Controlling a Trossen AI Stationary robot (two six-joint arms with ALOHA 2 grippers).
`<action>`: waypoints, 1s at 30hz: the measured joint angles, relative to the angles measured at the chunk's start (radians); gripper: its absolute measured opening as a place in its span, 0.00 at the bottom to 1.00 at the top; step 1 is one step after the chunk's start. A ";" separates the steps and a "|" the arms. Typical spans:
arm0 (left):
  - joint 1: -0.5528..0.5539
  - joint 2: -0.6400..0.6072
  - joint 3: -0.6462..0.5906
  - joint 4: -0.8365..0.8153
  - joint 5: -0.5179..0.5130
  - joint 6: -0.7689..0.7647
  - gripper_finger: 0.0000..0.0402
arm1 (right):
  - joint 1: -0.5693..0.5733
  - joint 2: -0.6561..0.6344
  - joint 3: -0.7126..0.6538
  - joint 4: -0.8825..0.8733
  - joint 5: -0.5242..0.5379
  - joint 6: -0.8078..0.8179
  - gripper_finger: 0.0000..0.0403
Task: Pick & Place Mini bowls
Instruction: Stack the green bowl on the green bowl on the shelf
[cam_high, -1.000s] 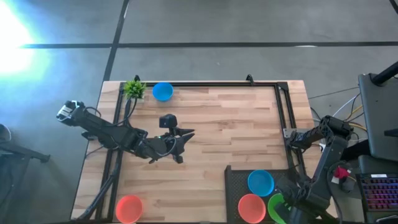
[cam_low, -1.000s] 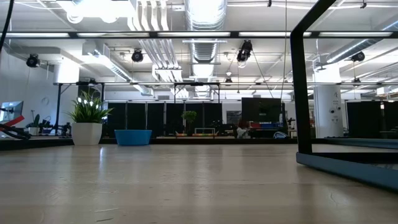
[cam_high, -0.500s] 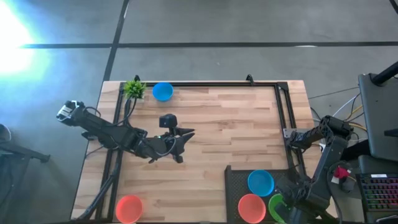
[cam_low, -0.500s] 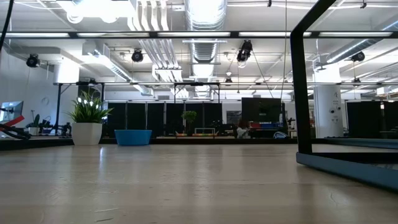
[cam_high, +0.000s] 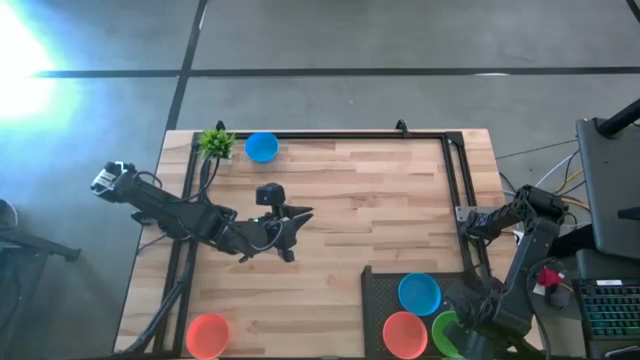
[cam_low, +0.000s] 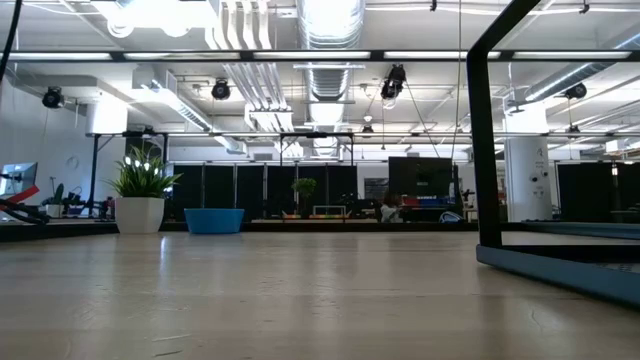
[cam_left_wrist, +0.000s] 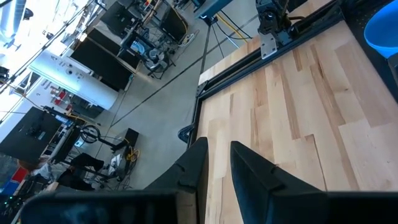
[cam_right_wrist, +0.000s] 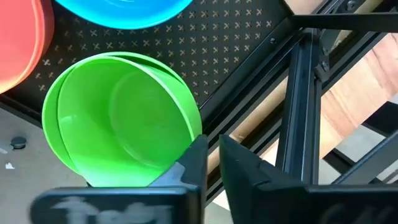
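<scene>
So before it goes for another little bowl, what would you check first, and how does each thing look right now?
1. Right end effector free of the green bowls: ok; its fingers stand just beside the rim, a narrow gap between them, nothing held.
2. Green bowls nested on the black mat: ok.
3. Blue bowl and orange bowl on the mat: ok.
4. Bowls left to fetch: ok; a blue bowl sits beside the potted plant, an orange bowl at the near left corner.
5. Left end effector empty: ok; it hangs over bare wood mid-table.
6. All bowls accounted for: cannot tell.
</scene>
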 joint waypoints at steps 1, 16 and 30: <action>0.000 0.000 0.000 0.000 0.000 0.000 0.18 | 0.000 0.000 0.000 0.002 0.000 0.000 0.07; 0.000 0.000 -0.002 -0.001 0.000 0.000 0.18 | 0.000 0.002 -0.062 0.098 0.000 0.028 0.02; 0.000 0.000 0.008 0.000 -0.003 0.017 0.18 | 0.000 0.002 -0.066 0.128 -0.036 0.030 0.02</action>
